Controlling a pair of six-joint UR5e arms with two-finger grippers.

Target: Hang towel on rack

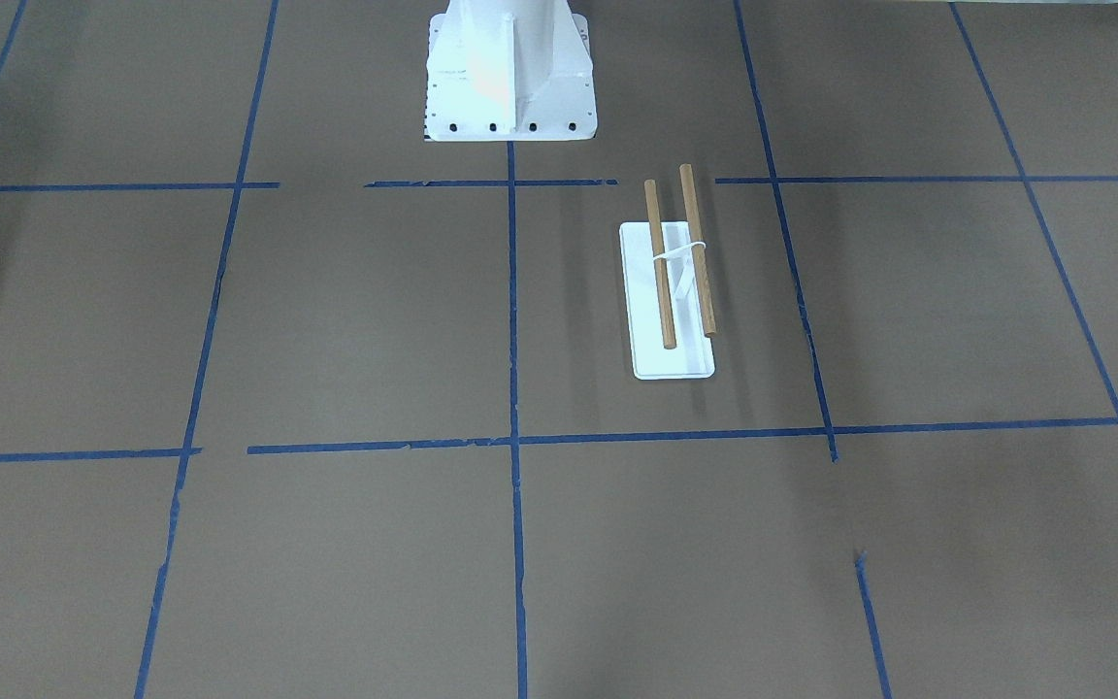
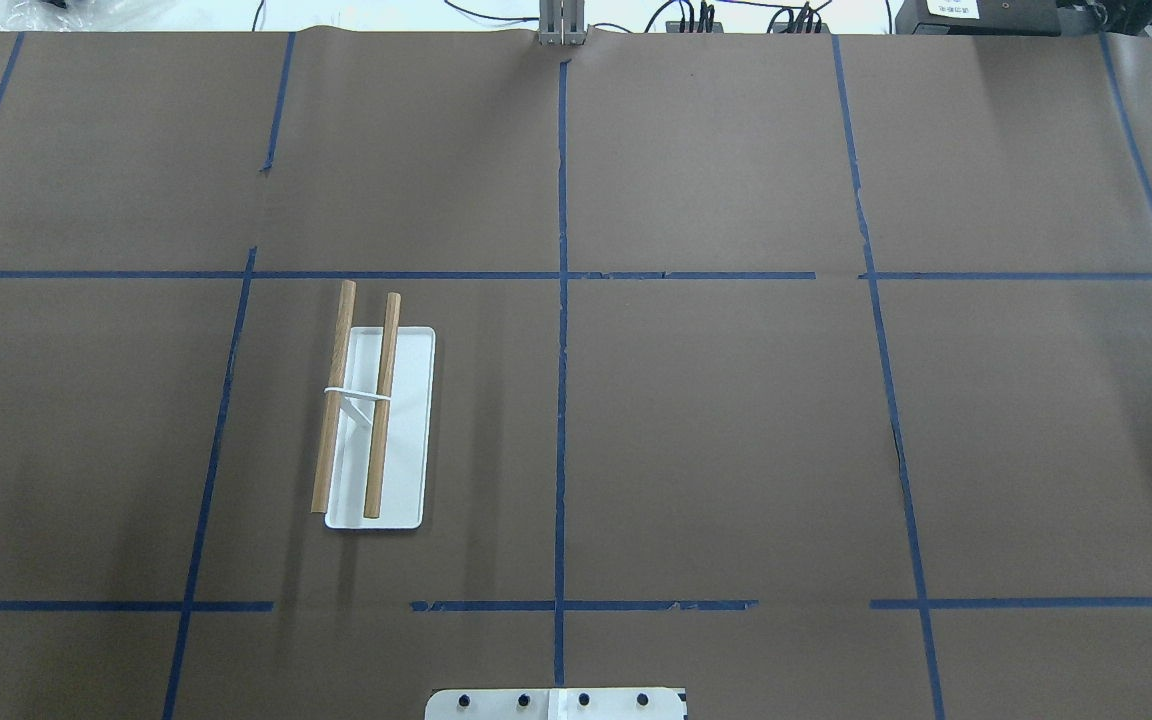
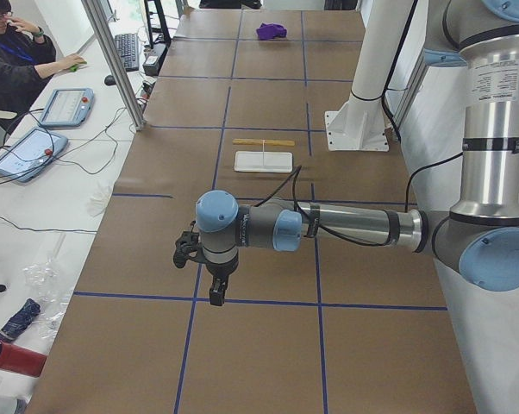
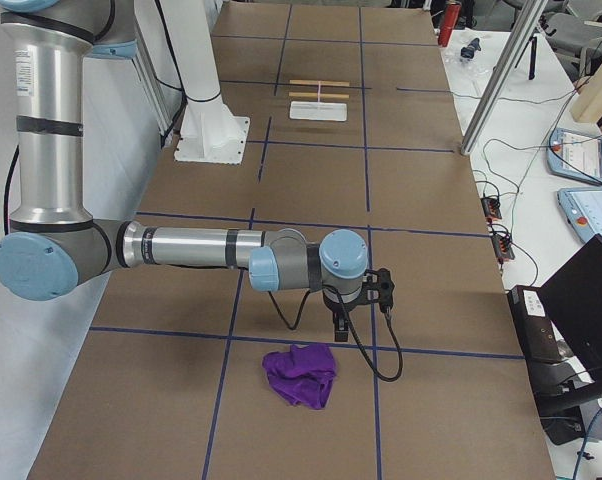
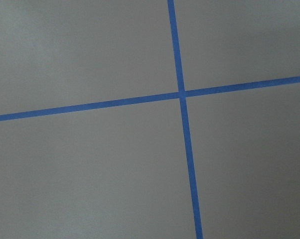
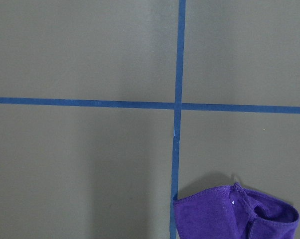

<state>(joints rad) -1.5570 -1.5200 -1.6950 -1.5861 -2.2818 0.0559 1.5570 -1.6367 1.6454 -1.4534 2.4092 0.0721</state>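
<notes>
Starting at your far left, the left gripper (image 3: 215, 293) hangs over bare brown table (image 3: 259, 345) near a crossing of blue tape (image 5: 181, 94). It holds nothing. You cannot tell whether its fingers are spread or pressed together, since only the side view shows it.

Further along, in the left half of the table, stands the rack (image 2: 406, 440). It is upright on its white base, and both wooden dowels are bare.

Past the white pedestal (image 1: 510, 78) at the centre, the right gripper (image 4: 340, 328) hovers above the table near the right end. Its finger state cannot be judged either.

The purple towel (image 4: 301, 375) lies crumpled on the table just beyond that gripper, towards the table's end. It sits below the gripper without touching it, and shows in the lower right corner of the right wrist view.

The task looks unstarted, and the step in hand is picking up the towel. The next move probably calls for shifting the right gripper over the towel and lowering it to pinch a fold. The towel then has a long way to travel, because the rack stands well apart from it.
</notes>
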